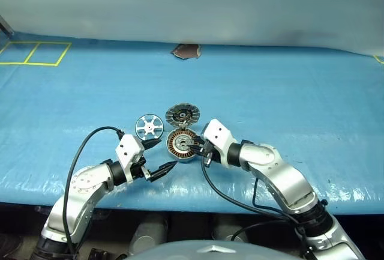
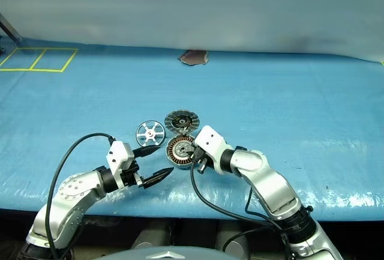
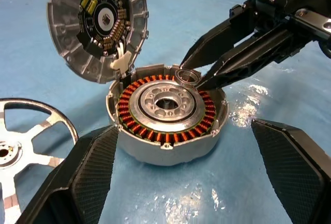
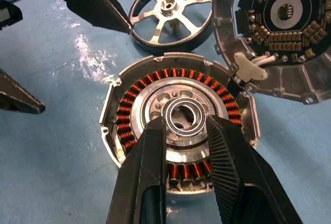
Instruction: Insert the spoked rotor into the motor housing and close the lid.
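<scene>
1. Right now the right end effector (image 4: 183, 131) is pinching a small bearing ring (image 4: 182, 115) between narrowed fingers, holding it just over the centre of the motor housing (image 1: 182, 145).
2. Left end effector (image 1: 161, 156) is sitting wide open and empty, its fingers flanking the near left side of the housing, not touching it as far as I can tell.
3. Spoked rotor (image 1: 149, 126) is lying flat on the blue worktop (image 1: 288, 104), just beside the housing on its left, untouched.
4. Lid (image 1: 182, 114) is standing open behind the housing, hinged at the far edge, inner face showing.
5. Judging progress: rotor insertion not yet started; the ring looks like a step ahead of it.
6. Risks:
   - ring going in tilted and jamming on the centre bore, since the grip is a thin two-point pinch;
   - ring slipping out and dropping among the copper windings;
   - right fingers pushing the loose housing sideways, as nothing is bracing it;
   - lid falling shut if the housing gets nudged.
</scene>
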